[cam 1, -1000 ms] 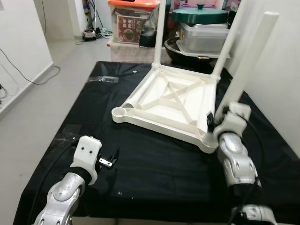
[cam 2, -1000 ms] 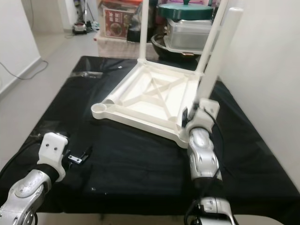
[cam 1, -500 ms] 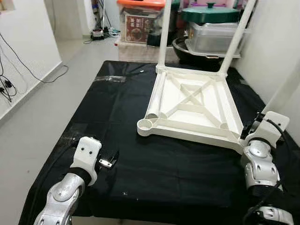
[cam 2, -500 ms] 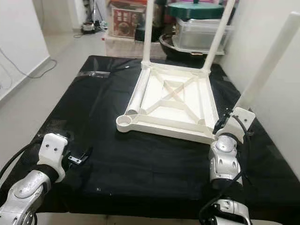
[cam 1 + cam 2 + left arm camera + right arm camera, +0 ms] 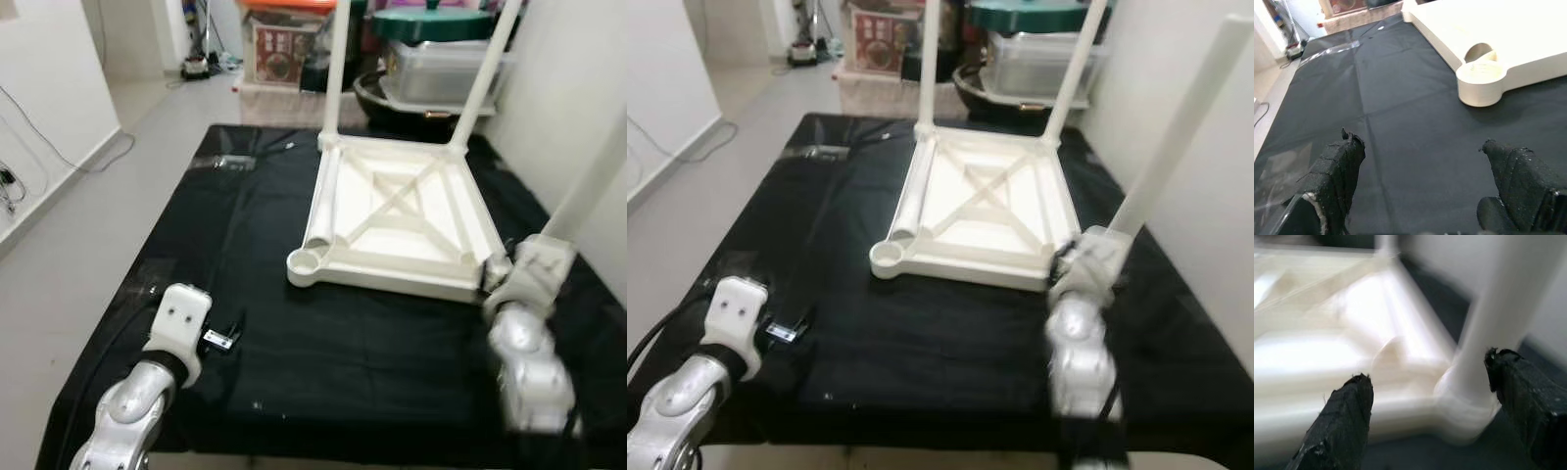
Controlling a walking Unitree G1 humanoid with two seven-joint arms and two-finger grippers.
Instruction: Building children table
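Inverted children table (image 5: pixel 397 220) lies on the tabletop (image 5: pixel 245 225), toward its right rear. Two legs (image 5: pixel 338 69) stand at its far corners, a third leg (image 5: pixel 1171 132) at the near right corner. Near left socket (image 5: pixel 309 262) is open. Storage boxes (image 5: pixel 284 44) sit behind the tabletop.

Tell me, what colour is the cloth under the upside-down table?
Black cloth; the left eye view shows it best.

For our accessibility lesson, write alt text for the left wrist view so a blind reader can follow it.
The left gripper hovers open over a black cloth, its two black fingers spread apart. Ahead sits the empty round leg socket at a corner of the upturned white table top.
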